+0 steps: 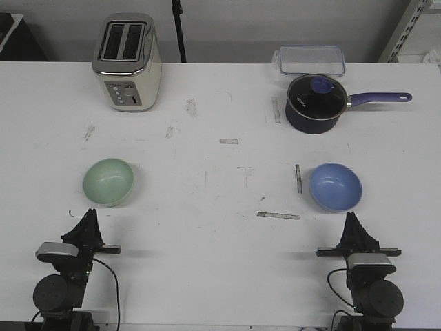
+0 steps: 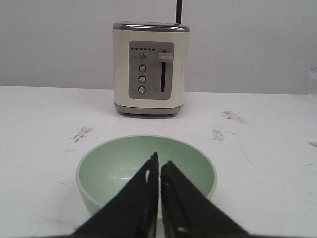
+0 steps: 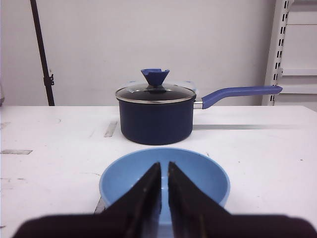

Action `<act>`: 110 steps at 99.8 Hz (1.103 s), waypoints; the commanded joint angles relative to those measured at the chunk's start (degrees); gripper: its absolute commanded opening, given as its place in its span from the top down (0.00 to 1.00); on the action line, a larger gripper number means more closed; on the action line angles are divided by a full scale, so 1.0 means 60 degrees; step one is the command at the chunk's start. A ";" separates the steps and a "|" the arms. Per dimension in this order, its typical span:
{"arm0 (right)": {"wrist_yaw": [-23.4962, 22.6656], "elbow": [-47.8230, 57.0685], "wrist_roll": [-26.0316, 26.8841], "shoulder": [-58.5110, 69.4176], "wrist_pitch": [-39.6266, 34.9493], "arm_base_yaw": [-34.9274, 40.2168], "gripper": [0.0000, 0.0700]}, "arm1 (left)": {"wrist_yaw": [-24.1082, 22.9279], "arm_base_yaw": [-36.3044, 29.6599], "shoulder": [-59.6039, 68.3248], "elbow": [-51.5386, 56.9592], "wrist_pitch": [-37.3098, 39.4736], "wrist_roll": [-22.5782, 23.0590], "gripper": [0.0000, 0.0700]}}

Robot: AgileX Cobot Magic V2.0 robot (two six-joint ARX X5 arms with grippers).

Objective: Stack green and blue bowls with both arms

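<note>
Front view: pale green bowl (image 1: 108, 181) at left of centre on the white table (image 1: 220, 276), upright, nothing inside; blue bowl (image 1: 335, 186) at right of centre, likewise upright and bare inside; well apart from each other, roughly level across the frame. Left gripper (image 1: 87, 219) at lower left, just below the green bowl, not touching it, fingers drawn together to a narrow point; right gripper (image 1: 353, 223) at lower right, just below the blue bowl, also clear of it, fingers likewise pressed nearly together, nothing between them. Cream toaster (image 1: 127, 62) at upper left, beyond the green bowl; dark navy saucepan (image 1: 317, 103) with glass lid and long blue handle at upper right, beyond the blue bowl; clear plastic container (image 1: 311, 59) just behind the saucepan at the table's far edge. Scuffs and short strips of tape (image 1: 278, 215) scattered across the tabletop.

Left wrist view: green bowl (image 2: 146, 171) low in the frame, directly past the left gripper (image 2: 159, 166), black fingers meeting with only a thin slit between; toaster (image 2: 150, 68) above centre, behind the bowl.

Right wrist view: blue bowl (image 3: 165, 181) low in the frame beyond the right gripper (image 3: 164, 171), fingers together save a thin gap; saucepan (image 3: 156, 114) at centre, handle running to the right.
</note>
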 commanded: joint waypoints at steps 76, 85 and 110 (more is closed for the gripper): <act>0.0033 0.1173 -0.0346 0.0656 -0.0117 0.0007 0.98 | -0.0044 -0.0018 -0.0018 -0.0215 0.0120 -0.0055 1.00; 0.0029 0.1698 -0.0346 0.1362 -0.0175 0.0007 0.98 | -0.0044 -0.0015 -0.0018 -0.0215 0.0120 -0.0055 1.00; -0.0051 0.3931 -0.0342 0.4309 -0.1315 0.0007 0.98 | -0.0044 -0.0015 -0.0018 -0.0215 0.0120 -0.0055 1.00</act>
